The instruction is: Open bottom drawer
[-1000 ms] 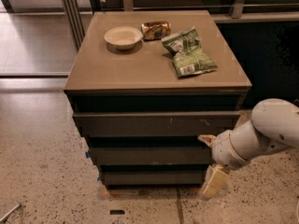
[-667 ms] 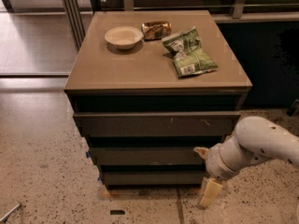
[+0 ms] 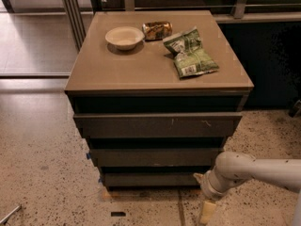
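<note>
The bottom drawer (image 3: 150,179) is sitting closed at the foot of the cabinet (image 3: 155,74). Its long axis is running level across the cabinet's front, recessed beneath the middle drawer (image 3: 155,157) and the widest top drawer (image 3: 157,125).

The gripper (image 3: 208,205) is hanging just off the cabinet's lower right front corner, close to the floor. It is fully open, and nothing is showing in its grasp.

From the gripper, the drawer front is lying toward the cabinet's centre and slightly higher. No handle is showing, so the coming move is likely calling for catching an edge of the front and drawing straight out from the cabinet. Bare floor before the cabinet is leaving room for that travel, while the overhanging upper fronts are restricting approach from above.
</note>
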